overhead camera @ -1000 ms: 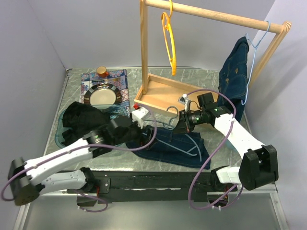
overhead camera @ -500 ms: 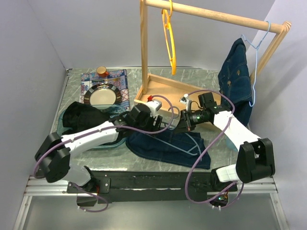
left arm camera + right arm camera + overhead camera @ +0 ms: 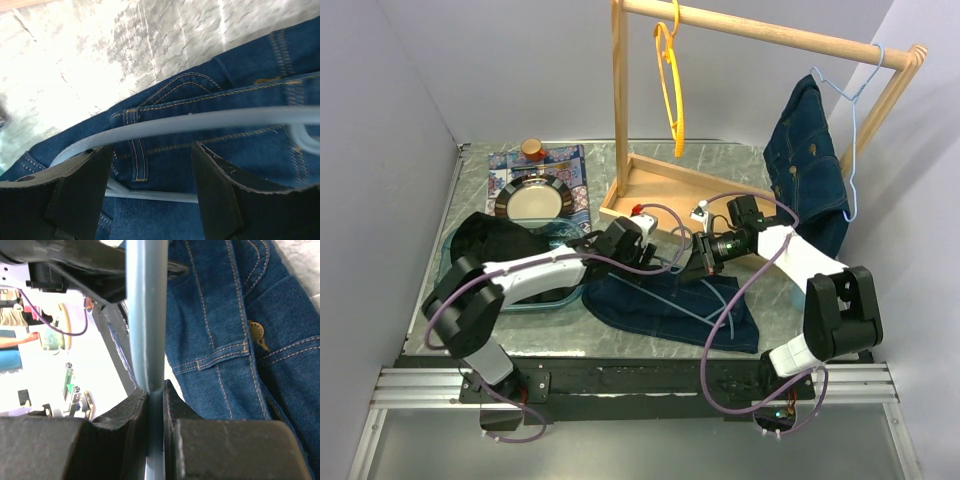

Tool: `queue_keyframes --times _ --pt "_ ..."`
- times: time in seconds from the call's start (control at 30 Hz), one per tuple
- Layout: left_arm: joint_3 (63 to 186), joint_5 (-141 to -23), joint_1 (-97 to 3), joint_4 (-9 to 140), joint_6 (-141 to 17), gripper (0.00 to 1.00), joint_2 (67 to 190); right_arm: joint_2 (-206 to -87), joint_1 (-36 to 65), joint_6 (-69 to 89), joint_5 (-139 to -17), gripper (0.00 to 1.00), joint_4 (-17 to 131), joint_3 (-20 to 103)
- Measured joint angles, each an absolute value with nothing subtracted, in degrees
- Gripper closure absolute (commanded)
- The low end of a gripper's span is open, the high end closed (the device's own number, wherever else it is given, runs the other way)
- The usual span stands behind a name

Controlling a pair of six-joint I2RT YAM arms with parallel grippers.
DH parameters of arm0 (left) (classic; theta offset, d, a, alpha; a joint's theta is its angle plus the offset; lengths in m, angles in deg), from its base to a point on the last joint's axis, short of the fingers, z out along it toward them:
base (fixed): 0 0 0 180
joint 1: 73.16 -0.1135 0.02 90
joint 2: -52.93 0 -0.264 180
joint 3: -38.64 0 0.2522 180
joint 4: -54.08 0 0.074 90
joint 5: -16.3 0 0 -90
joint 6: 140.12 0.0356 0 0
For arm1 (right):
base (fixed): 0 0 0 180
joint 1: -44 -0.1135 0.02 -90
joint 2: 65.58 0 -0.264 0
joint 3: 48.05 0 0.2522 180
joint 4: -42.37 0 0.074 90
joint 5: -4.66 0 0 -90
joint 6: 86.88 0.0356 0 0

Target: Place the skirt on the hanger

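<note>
right claw (image 3: pixel 155 396) pinching hanger (image 3: pixel 146 315) – wrist view only | left claw (image 3: pixel 150 167) agape over skirt (image 3: pixel 250 65)

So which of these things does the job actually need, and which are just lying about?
In the job: skirt, hanger, left gripper (open over both), right gripper (shut on the hanger).

Lying about: rack, orange hanger, hung denim, plate, mat, cup, black cloth.
</note>
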State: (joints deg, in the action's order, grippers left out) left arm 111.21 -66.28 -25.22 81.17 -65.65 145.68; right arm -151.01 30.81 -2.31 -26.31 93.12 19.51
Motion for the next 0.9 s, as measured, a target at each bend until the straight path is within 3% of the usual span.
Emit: queue_keyframes --times 0.17,0.23,0.5,0.53,0.9 --pt "113.0 -64.7 -25.0 81.2 -65.4 0.31 148.9 -152.2 30.8 -2.3 -26.4 1.0 92.6 19.7" --pt "113.4 -64.0 -25.0 81.0 -65.3 0.35 149.5 -152.2 30.8 -2.3 -26.4 1.0 92.4 19.7" --pt "113.5 -62.2 -25.3 80.9 -64.4 0.86 152.2 -152.3 30.8 -2.3 -26.5 1.0 92.4 19.8" --pt "113.5 -62.1 -25.3 81.0 -64.3 0.99 152.4 -152.3 30.8 -2.3 -26.4 1.0 92.4 19.8" --pt "113.5 -64.5 -25.5 83.6 -64.6 0.99 145.5 -152.2 30.8 -3.3 -25.9 1.0 93.3 19.8"
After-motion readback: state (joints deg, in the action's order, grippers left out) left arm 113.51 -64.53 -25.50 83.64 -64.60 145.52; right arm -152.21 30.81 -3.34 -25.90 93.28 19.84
